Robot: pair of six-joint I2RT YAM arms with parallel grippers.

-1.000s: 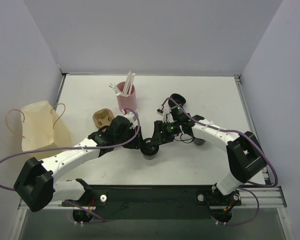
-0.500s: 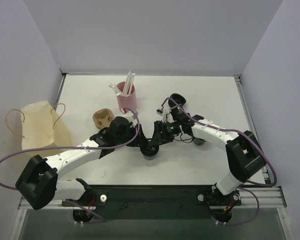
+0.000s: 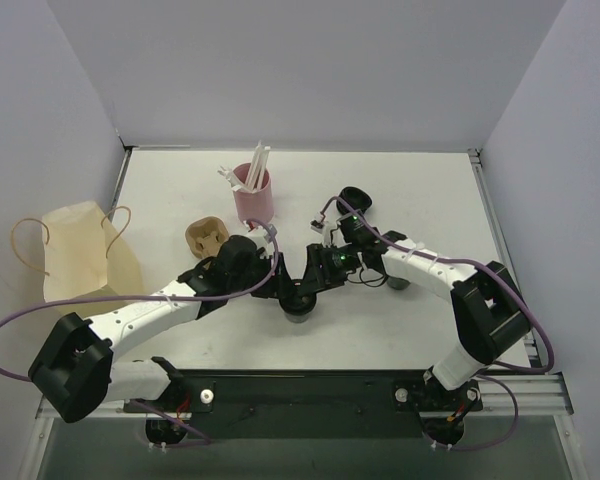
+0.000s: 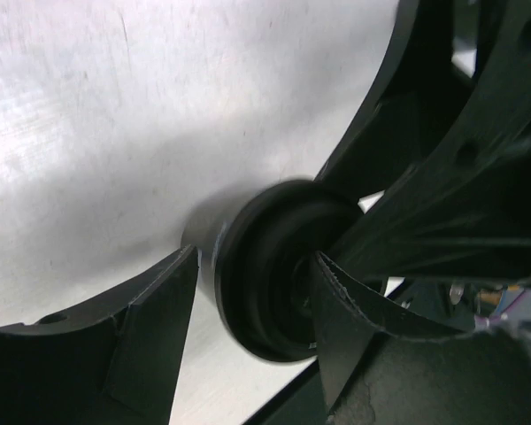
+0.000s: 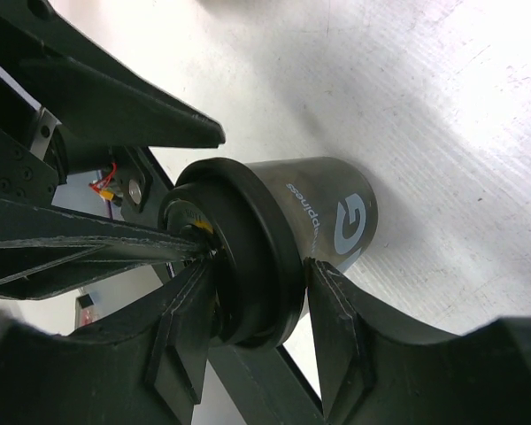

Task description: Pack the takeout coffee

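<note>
Pale walls stand on three sides of a white table point(image 3: 420, 200), and both arms reach in to meet near its middle. A dark coffee cup point(image 3: 299, 303) stands upright on the table there, with pale lettering on its side and a black lid point(image 5: 248, 257) on top.

The right tool point(image 5: 261, 266) comes in from the right and is closed on the lid. One finger lies against the lid's rim on each side, and the cup body sticks out beyond the fingertips.

The left tool point(image 4: 257, 261) comes in from the left and straddles the same lid with its fingers spread. In the left wrist view one finger point(image 4: 354, 301) sits right at the lid's edge, while the other finger point(image 4: 150, 328) stands off it, with bare table showing in the gap. It has no grip on the lid. The two tools' fingers cross close together over the cup.

A brown paper bag point(image 3: 80, 250) with loop handles lies at the left edge of the table, well apart from the cup. A brown cardboard cup holder point(image 3: 206, 236) sits just behind the left arm. A pink cup of white straws point(image 3: 253, 195) stands farther back. A small black round thing point(image 3: 353, 196) lies behind the right arm; what it is cannot be told.
</note>
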